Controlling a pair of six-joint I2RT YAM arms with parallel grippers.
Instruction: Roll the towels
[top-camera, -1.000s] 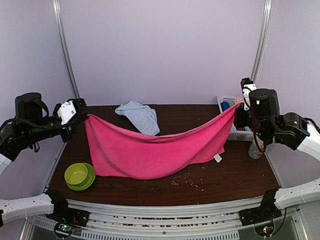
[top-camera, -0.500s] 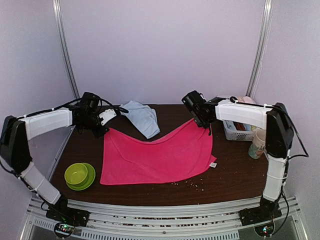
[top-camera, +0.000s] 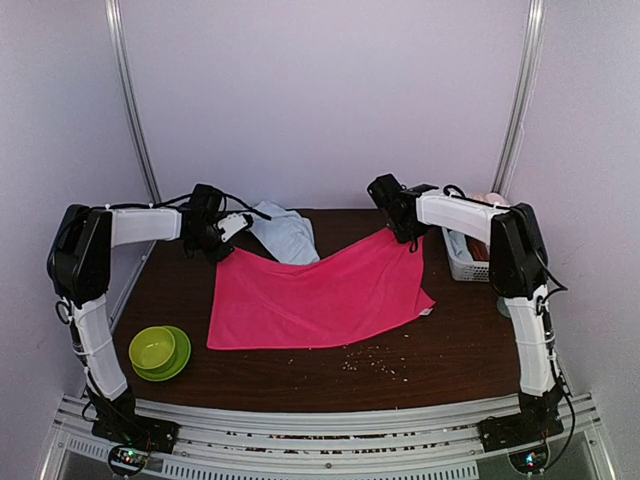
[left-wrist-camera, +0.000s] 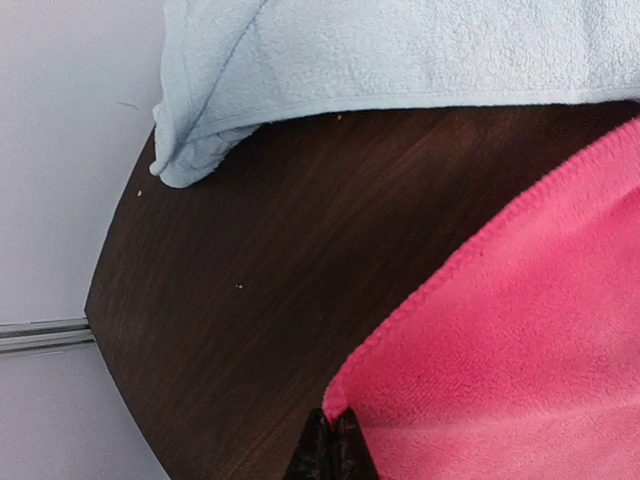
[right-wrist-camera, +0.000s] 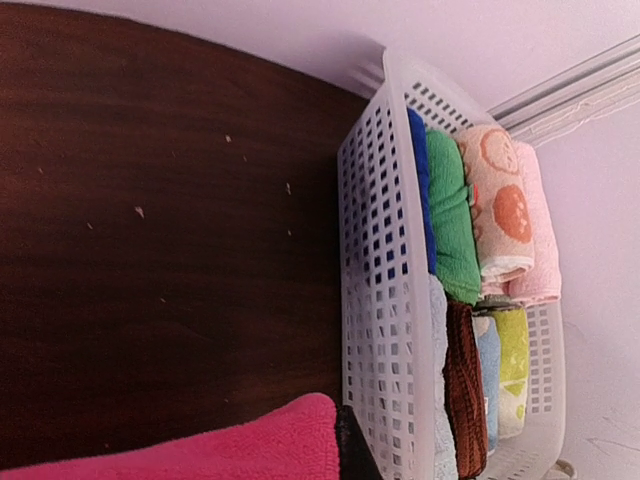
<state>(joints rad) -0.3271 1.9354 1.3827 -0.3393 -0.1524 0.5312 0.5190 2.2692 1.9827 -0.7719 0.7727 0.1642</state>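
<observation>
We see the bright magenta-pink cloth towel spread almost flat on the dark brown wooden worktop, held only by its two far corners. Our left pincer is pressed together on the far left corner. Our right pincer pinches the far right corner, just beside the white plastic lattice basket holding small rolled cloths. The pale light blue cloth towel lies crumpled just behind the pink one, near the left pincer. A lime green bowl sits at the near left.
</observation>
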